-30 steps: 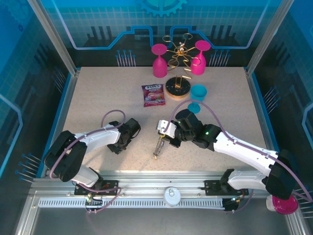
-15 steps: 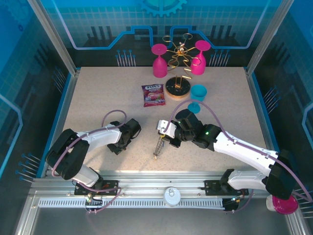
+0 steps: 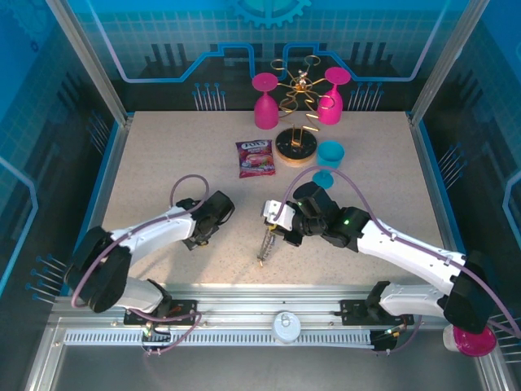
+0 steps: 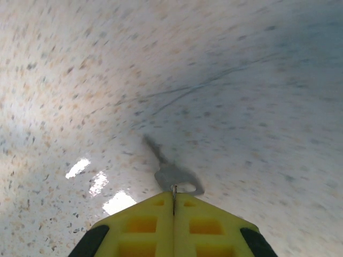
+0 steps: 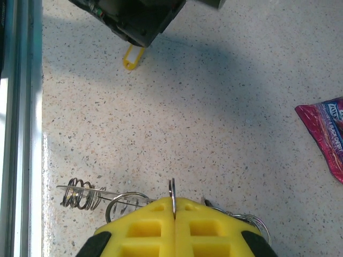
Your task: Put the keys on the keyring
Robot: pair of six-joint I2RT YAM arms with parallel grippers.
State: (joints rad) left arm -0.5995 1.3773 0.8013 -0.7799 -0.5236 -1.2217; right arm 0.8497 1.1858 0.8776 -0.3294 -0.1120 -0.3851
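Counter (image 3: pixel 163 155): speckled and bare across the near middle, which is probably why both arms work there. The clutter sits at the back.
Right arm (image 3: pixel 407 248): reaches in low from the right to the near middle.
Left arm (image 3: pixel 151 232): comes in from the left and ends apart from the other arm, with bare counter between them.
Rack (image 3: pixel 295 102): gold wire on a round wooden base at back centre, a pink glass on each side, well clear of the work.
Bag (image 3: pixel 255 157): a red sweets packet lying flat just left of the rack base.
Right claw (image 5: pixel 172 206): its yellow pads are pressed together on the keyring's thin edge.
Keyring (image 5: pixel 172 188): grey metal, held edge-on above the counter, I judge so that its rim is offered to the other arm. From above it is just a thin streak hanging below the claw.
Loops (image 5: pixel 80 195): wire coils hang from the rim on both sides of the pads. The right wrist view separates them, while the top view merges them into one line.
Left claw (image 4: pixel 173 201): its pads are closed on a sliver of metal in the seam, clamping the key.
Key (image 4: pixel 172 176): grey and blurred, with the head at the pads and the blade pointing away. I cannot tell whether it touches the counter. The top view hides it under the claw but shows it is not yet at the keyring.
Yellow piece (image 5: pixel 131 58): seen from the right wrist under the left claw's dark body. I cannot tell whether it is a fingertip or a key head.
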